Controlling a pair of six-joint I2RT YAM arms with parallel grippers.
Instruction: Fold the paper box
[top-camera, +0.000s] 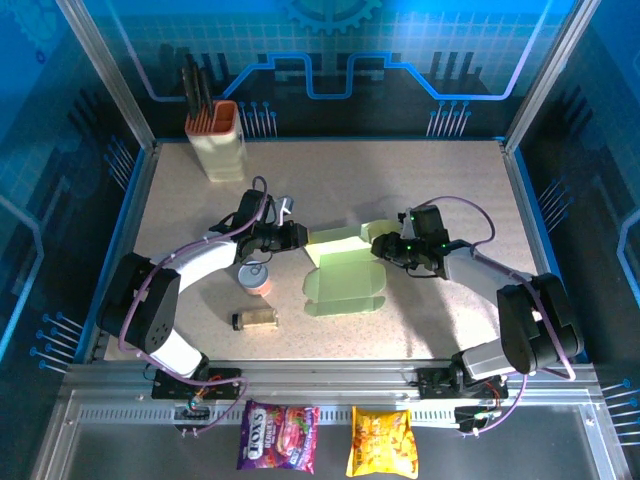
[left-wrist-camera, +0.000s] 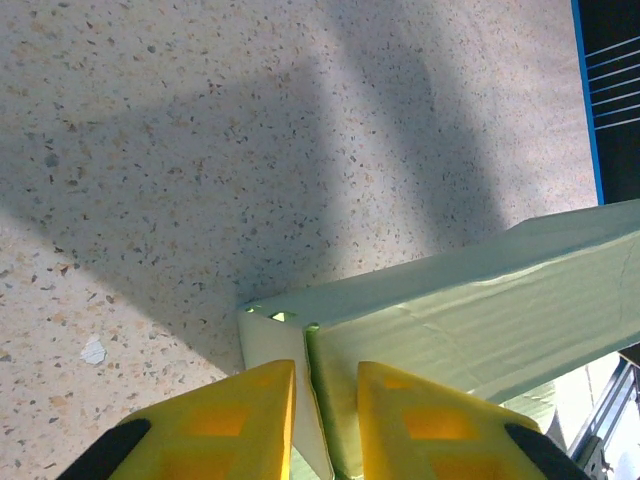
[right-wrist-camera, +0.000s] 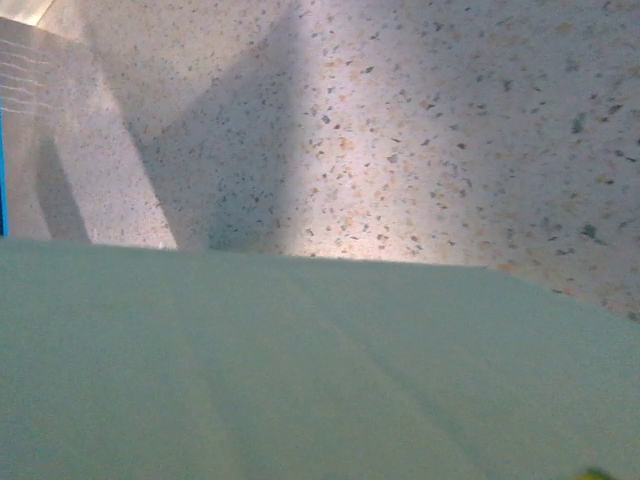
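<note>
My left gripper part open at an edge of the paper box, right gripper with a hold unclear to me, free table beyond.

the top camera looked steeply down from above the near edge, taking in the whole desk. both wrist cameras sat very close to the paper box, facing past its card to the speckled desk beyond; all three views shared that box.
</note>
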